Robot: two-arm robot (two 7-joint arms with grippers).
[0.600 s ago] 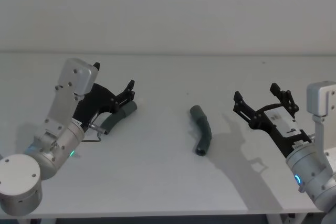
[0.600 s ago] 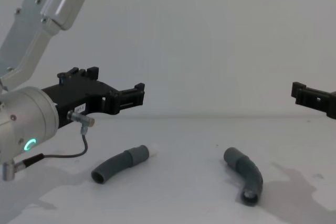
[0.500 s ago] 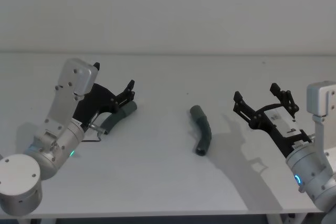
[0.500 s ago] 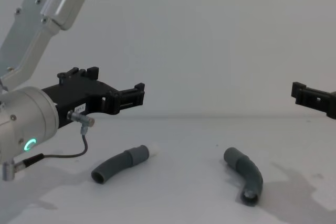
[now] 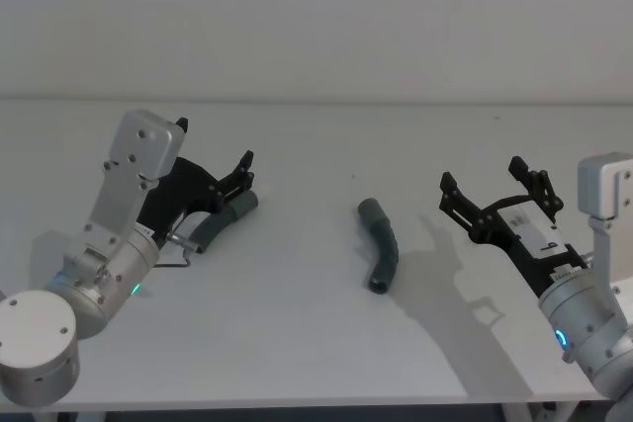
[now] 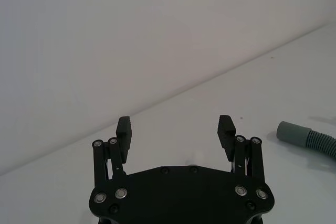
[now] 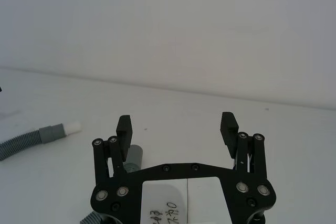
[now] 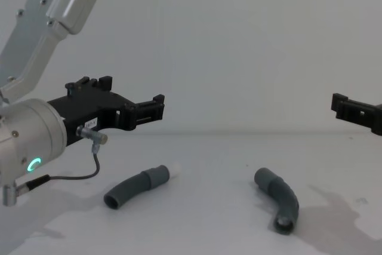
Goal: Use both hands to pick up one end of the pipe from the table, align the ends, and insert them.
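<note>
Two short, curved, dark grey ribbed pipe pieces lie well apart on a plain white counter point(image 5: 297, 343). The left piece point(image 8: 136, 186) ends in a smooth grey cuff with a narrower white tip point(image 8: 176, 172). The right piece point(image 8: 279, 198) bends like an elbow, and its hollow socket point(image 8: 282, 225) faces the robot. There are two black pincers, both spread wide and holding nothing. The left pincer point(image 6: 175, 124) hovers over the left piece. The right pincer point(image 5: 482, 173) hangs to the right of the right piece, apart from it. The chest view shows the white tip, which is faint against the white counter in the head view.
</note>
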